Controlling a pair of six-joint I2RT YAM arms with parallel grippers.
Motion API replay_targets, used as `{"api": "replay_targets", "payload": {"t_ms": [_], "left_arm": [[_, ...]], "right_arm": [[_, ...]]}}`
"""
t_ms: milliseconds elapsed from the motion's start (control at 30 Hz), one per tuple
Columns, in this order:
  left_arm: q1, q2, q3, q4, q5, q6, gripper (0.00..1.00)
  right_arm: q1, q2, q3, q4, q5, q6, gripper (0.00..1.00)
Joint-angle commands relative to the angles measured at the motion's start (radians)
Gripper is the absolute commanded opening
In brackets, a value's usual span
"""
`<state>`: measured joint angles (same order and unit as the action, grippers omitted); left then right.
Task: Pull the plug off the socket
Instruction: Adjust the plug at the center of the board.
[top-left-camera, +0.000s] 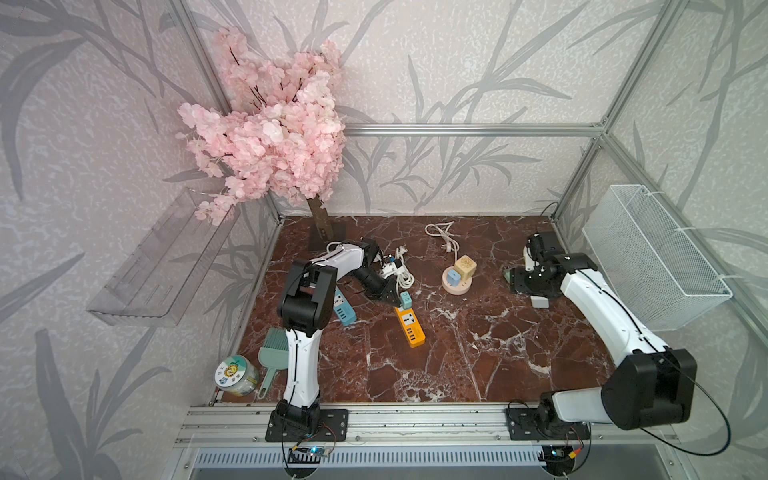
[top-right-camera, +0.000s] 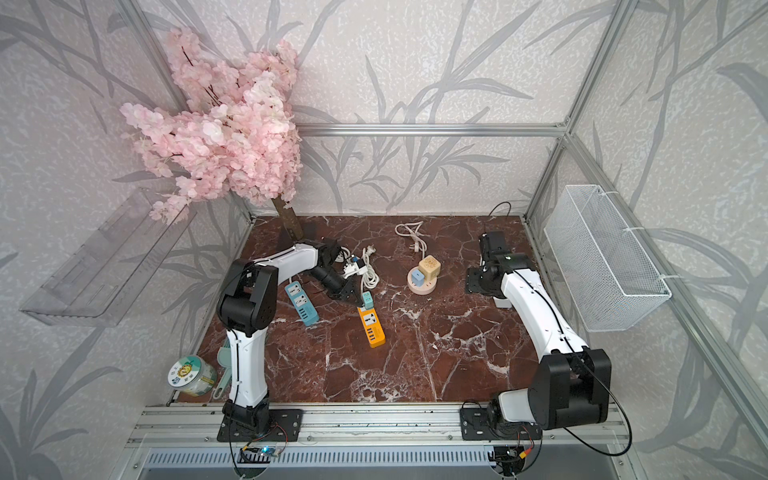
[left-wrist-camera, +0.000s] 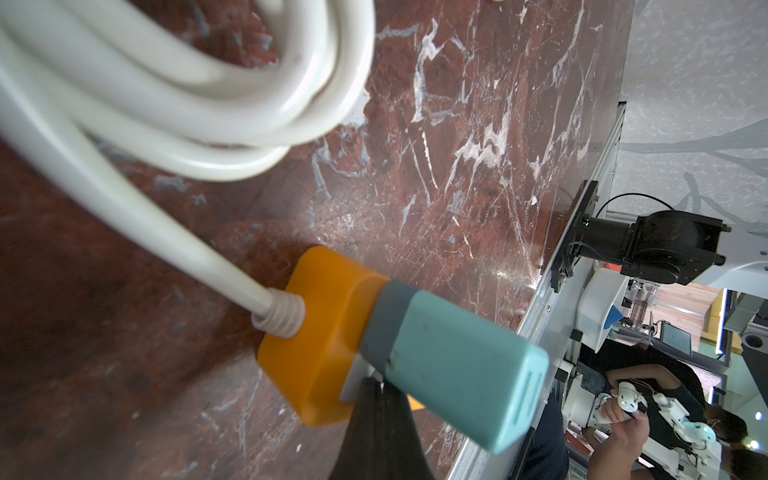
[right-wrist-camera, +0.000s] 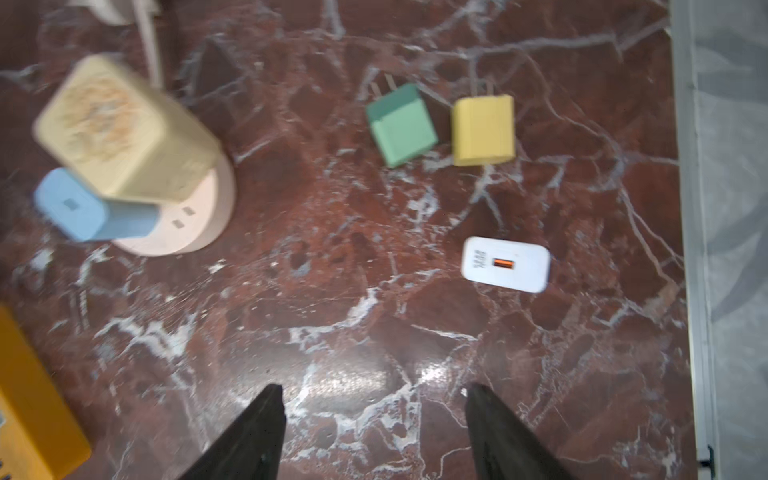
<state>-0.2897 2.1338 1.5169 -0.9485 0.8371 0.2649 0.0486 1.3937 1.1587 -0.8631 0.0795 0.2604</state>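
- The red stone table (top-left-camera: 478, 353) is holding everything up.
- A pink flower tree (top-left-camera: 270, 137) is standing in the far left corner.
- A white wire basket (top-left-camera: 648, 257) is hanging on the right wall.
- The left gripper (top-left-camera: 388, 296) is reaching down to the orange power strip (top-left-camera: 409, 328). It is closed tight. In the left wrist view, one dark finger (left-wrist-camera: 374, 436) is touching the strip's white top, just beside the plug.
- The right gripper (right-wrist-camera: 374, 390) is hanging over bare table. Its jaws are standing wide apart and holding nothing.
- The orange power strip is lying flat near the middle of the table.
- A white cord (left-wrist-camera: 166, 104) is lying in loops and going into the strip's far end.
- The teal plug (top-left-camera: 406, 298) is sitting in the strip, right by the end where the cord goes in.
- A green plug (right-wrist-camera: 401, 124), a yellow plug (right-wrist-camera: 482, 131) and a white plug (right-wrist-camera: 505, 264) are lying loose on the table near the right gripper.
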Motion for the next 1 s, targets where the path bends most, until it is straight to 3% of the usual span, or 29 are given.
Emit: {"api": "replay_targets", "payload": {"t_ms": [0, 267, 967], "left_arm": [[0.004, 0.051, -0.003, 0.017, -0.085, 0.001, 0.0], [0.004, 0.052, -0.003, 0.017, -0.083, 0.003, 0.0], [0.007, 0.054, -0.002, 0.016, -0.076, 0.004, 0.0]], "right_arm": [[-0.11, 0.005, -0.025, 0.05, 0.02, 0.012, 0.69], [-0.138, 0.154, 0.011, 0.024, 0.122, -0.005, 0.8], [-0.137, 0.391, 0.053, 0.106, 0.193, -0.061, 0.82]]}}
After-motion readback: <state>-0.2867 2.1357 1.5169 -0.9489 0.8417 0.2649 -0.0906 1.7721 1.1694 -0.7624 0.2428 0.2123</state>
